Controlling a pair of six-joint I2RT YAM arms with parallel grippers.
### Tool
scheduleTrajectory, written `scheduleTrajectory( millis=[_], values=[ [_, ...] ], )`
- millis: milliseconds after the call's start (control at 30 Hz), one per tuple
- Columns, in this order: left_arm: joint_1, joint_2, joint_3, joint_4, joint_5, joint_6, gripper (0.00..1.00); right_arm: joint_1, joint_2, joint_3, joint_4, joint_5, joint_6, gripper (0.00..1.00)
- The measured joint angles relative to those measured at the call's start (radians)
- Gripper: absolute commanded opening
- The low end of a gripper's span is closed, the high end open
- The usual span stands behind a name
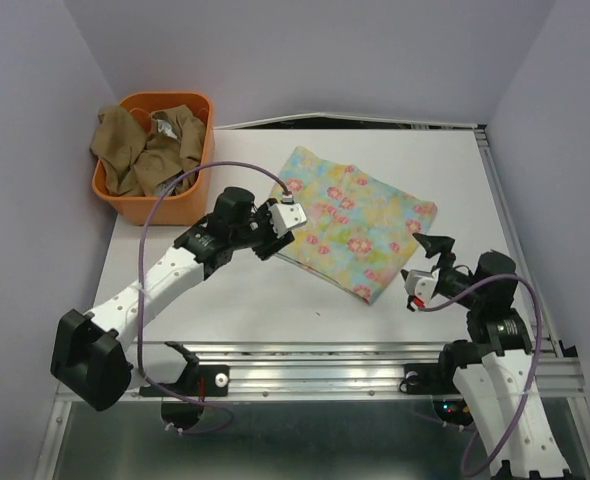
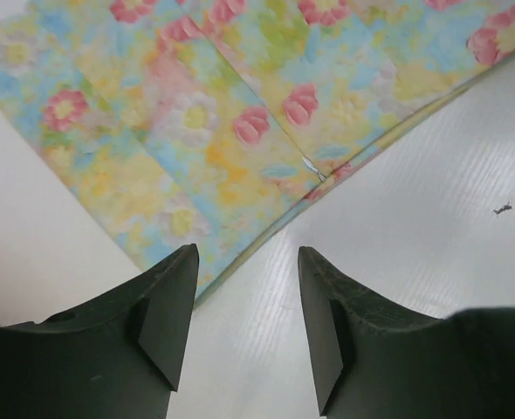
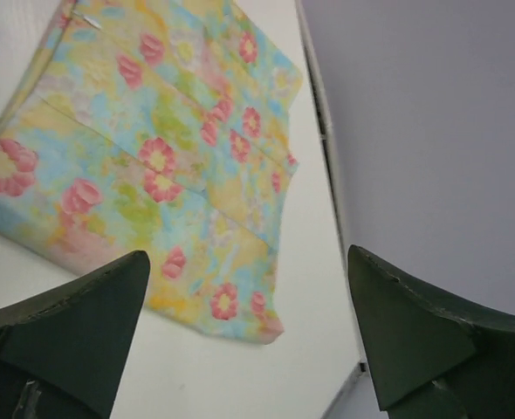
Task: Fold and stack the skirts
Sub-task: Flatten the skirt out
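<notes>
The floral skirt in the centre of the frame was pastel yellow and light blue, with pink flowers on it. In the upper left, the basket was orange and the tan-brown skirt inside was plain. The table was white.

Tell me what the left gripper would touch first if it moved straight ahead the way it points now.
Probably the near folded edge of the floral skirt, just ahead of the open left gripper, though depth is unclear.
</notes>
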Motion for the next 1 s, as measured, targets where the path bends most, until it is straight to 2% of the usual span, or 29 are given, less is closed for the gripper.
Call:
scheduleTrajectory(
  millis=[100, 167, 233, 267, 300, 333, 367, 467, 567, 767, 933, 1000],
  values=[
    [0.011, -0.068, 0.033, -0.027, -0.01, -0.012, 0.64, 0.003, 0.062, 0.01, -0.003, -0.002, 0.06, 0.98],
    [0.014, -0.072, 0.04, -0.03, -0.029, -0.037, 0.62, 0.003, 0.18, 0.042, -0.002, 0.032, 0.13, 0.94],
    [0.018, -0.031, 0.058, -0.032, -0.067, -0.084, 0.58, 0.003, 0.404, 0.161, -0.029, 0.074, 0.232, 0.88],
    [0.023, 0.014, 0.083, -0.039, -0.09, -0.12, 0.56, 0.003, 0.507, 0.235, -0.028, 0.091, 0.275, 0.85],
    [0.029, 0.087, 0.126, -0.062, -0.103, -0.154, 0.55, 0.005, 0.664, 0.351, -0.034, 0.115, 0.34, 0.78],
    [0.034, 0.128, 0.155, -0.07, -0.113, -0.179, 0.54, 0.006, 0.748, 0.424, -0.058, 0.134, 0.386, 0.76],
    [0.047, 0.228, 0.219, -0.082, -0.123, -0.216, 0.54, 0.008, 0.853, 0.509, -0.079, 0.143, 0.419, 0.7],
    [0.075, 0.391, 0.318, -0.09, -0.137, -0.302, 0.54, 0.01, 1.14, 0.774, -0.141, 0.198, 0.543, 0.66],
    [0.101, 0.515, 0.383, -0.122, -0.149, -0.365, 0.53, 0.01, 1.341, 0.908, -0.174, 0.259, 0.599, 0.63],
    [0.105, 0.667, 0.498, -0.149, -0.184, -0.407, 0.52, 0.01, 1.526, 0.912, -0.283, 0.391, 0.6, 0.6],
    [0.11, 0.779, 0.549, -0.151, -0.212, -0.414, 0.52, 0.018, 1.487, 0.813, -0.299, 0.464, 0.546, 0.6],
    [0.112, 0.826, 0.626, -0.165, -0.221, -0.407, 0.52, 0.034, 1.453, 0.775, -0.322, 0.478, 0.528, 0.6]
  ],
)
